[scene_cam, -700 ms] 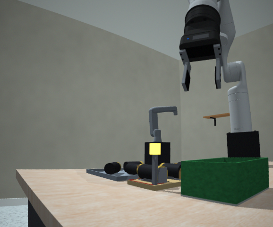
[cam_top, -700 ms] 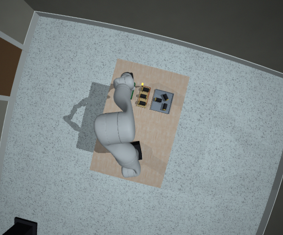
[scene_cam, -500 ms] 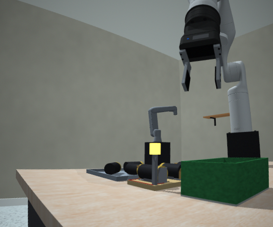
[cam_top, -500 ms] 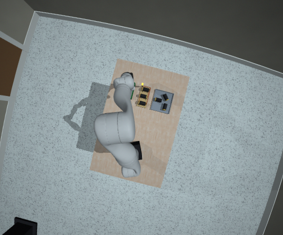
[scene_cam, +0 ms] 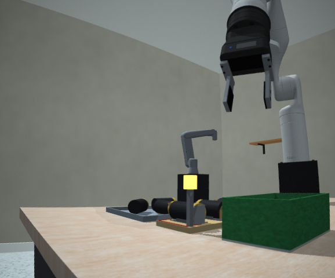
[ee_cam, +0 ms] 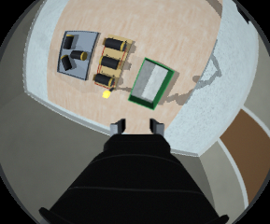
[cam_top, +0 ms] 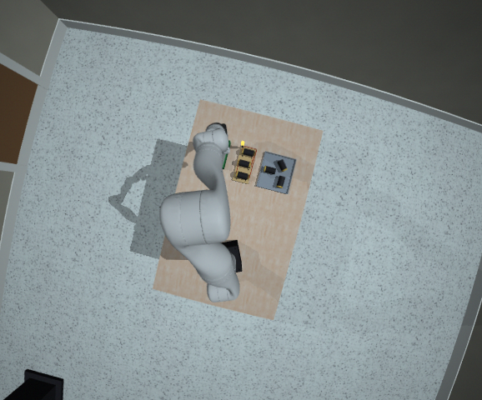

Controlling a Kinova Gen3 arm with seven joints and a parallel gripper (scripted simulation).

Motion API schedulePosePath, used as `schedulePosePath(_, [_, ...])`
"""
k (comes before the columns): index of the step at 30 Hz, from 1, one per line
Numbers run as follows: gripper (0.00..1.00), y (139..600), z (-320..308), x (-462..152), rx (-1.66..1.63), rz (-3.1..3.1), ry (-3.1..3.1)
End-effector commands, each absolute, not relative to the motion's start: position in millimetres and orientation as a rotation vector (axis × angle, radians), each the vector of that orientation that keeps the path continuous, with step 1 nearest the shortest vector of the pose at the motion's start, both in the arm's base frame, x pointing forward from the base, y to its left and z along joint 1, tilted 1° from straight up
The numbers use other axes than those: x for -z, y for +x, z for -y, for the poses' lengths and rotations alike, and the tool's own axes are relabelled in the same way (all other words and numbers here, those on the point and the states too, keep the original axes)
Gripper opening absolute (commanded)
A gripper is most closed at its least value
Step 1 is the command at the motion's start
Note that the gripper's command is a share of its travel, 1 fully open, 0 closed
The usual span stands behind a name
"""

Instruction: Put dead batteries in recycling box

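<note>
Your end effector (scene_cam: 247, 98) hangs open and empty, upper right of the exterior view.
Below it sits the green box (scene_cam: 275, 219); three batteries (cam_top: 243, 163) fill the holder (cam_top: 253, 165) at centre, three lie on the tray (cam_top: 290, 165), bulb (scene_cam: 189, 182) lit.
</note>
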State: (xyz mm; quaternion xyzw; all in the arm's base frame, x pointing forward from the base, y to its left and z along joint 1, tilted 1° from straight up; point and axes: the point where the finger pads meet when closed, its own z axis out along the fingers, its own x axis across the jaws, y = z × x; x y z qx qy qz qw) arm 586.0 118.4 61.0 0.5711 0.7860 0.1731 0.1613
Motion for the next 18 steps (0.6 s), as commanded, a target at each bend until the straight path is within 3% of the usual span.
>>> schedulePosePath(1, [1.0, 584.4, -116.8, -60.2, -0.481, -2.267, 1.607])
schedulePosePath(18, [1.0, 548.7, -82.1, -31.9, -0.263, -2.634, 1.217])
